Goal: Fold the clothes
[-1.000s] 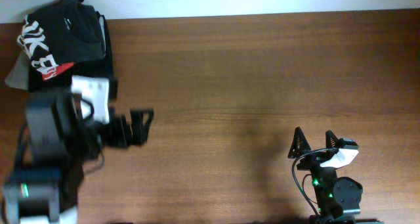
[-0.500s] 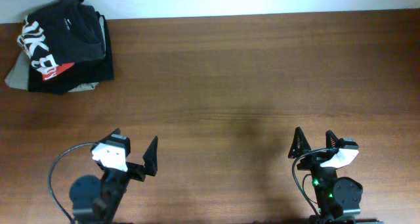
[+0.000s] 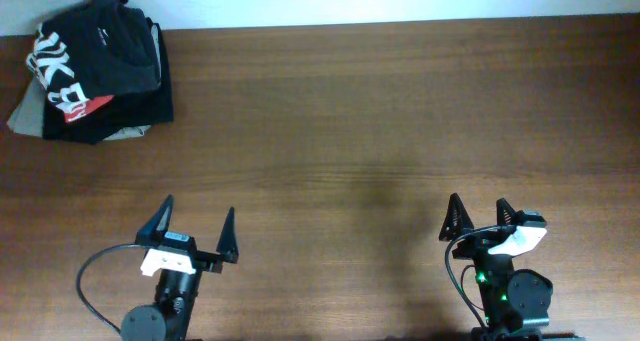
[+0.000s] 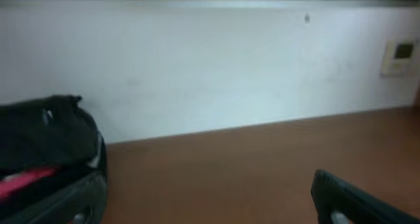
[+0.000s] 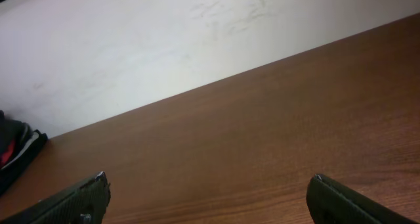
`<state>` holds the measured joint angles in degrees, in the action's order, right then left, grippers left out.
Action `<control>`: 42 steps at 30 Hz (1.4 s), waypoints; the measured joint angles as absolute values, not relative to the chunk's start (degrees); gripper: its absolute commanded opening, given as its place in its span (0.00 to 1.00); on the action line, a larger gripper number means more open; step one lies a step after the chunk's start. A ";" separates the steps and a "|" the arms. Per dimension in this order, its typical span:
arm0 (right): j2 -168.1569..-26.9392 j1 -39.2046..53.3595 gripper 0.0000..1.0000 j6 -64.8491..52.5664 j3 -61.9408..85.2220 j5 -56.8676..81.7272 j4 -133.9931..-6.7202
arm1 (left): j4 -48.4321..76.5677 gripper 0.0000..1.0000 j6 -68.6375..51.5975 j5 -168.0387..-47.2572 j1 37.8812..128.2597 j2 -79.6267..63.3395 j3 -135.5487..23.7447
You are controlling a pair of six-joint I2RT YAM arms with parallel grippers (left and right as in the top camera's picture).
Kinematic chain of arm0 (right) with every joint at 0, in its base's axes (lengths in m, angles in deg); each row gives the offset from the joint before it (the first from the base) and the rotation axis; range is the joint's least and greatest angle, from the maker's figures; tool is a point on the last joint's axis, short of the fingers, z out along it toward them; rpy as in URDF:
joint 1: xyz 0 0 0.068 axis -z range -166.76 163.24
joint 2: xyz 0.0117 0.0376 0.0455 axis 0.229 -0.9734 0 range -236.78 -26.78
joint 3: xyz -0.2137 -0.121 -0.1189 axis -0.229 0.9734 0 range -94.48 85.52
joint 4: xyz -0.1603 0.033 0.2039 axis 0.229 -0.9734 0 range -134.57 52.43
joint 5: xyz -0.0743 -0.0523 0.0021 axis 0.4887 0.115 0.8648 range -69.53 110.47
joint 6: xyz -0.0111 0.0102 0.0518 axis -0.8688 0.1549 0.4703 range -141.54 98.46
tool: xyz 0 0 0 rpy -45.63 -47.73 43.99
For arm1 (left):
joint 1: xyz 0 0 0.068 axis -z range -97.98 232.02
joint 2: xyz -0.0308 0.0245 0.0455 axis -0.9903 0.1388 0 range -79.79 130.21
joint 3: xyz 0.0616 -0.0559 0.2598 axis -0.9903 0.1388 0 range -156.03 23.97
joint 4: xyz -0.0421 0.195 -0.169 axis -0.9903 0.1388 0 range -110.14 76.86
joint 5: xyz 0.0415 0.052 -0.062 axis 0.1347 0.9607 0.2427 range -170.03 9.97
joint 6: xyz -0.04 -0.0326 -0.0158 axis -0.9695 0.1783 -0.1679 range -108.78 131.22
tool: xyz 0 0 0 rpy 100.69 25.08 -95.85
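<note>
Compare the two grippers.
The left gripper spreads its fingers wider than the right gripper. The left sits nearer the clothes pile; the right is far from it. A green light glows behind the right; none shows on the left. Both are open and empty, at the table's near edge.

White lettering on folded black shirt (image 3: 100, 66), cut off, unreadable

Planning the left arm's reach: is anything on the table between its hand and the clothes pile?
Nothing visible. Only bare wooden table lies between the open left hand and the clothes pile at the far left corner.
</note>
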<state>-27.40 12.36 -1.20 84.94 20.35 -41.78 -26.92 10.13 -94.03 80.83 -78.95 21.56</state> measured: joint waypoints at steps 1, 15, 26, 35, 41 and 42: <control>-27.40 12.36 0.99 -1.22 84.94 20.37 -41.78 | -27.58 0.99 10.11 -93.31 80.83 -78.97 21.95; -27.40 12.36 0.99 -1.22 84.94 20.37 -41.80 | -15.91 0.99 10.11 -84.30 79.37 -79.01 23.13; -27.40 12.36 0.99 -1.25 84.94 20.37 -41.78 | -15.89 0.99 10.11 -84.24 79.37 -79.01 23.13; -27.40 12.36 0.99 -1.20 84.94 20.37 -41.78 | -15.89 0.99 10.11 -84.24 79.37 -79.01 23.13; -27.40 12.36 0.99 -1.22 84.94 20.37 -41.80 | -15.89 0.99 10.11 -84.22 79.37 -79.01 23.13; -27.40 12.36 0.99 -1.22 84.94 20.37 -41.78 | -15.89 0.99 10.11 -84.22 79.37 -79.01 23.13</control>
<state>-27.40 12.36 -1.22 84.94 20.37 -41.78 -15.89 10.11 -84.22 79.37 -79.01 23.13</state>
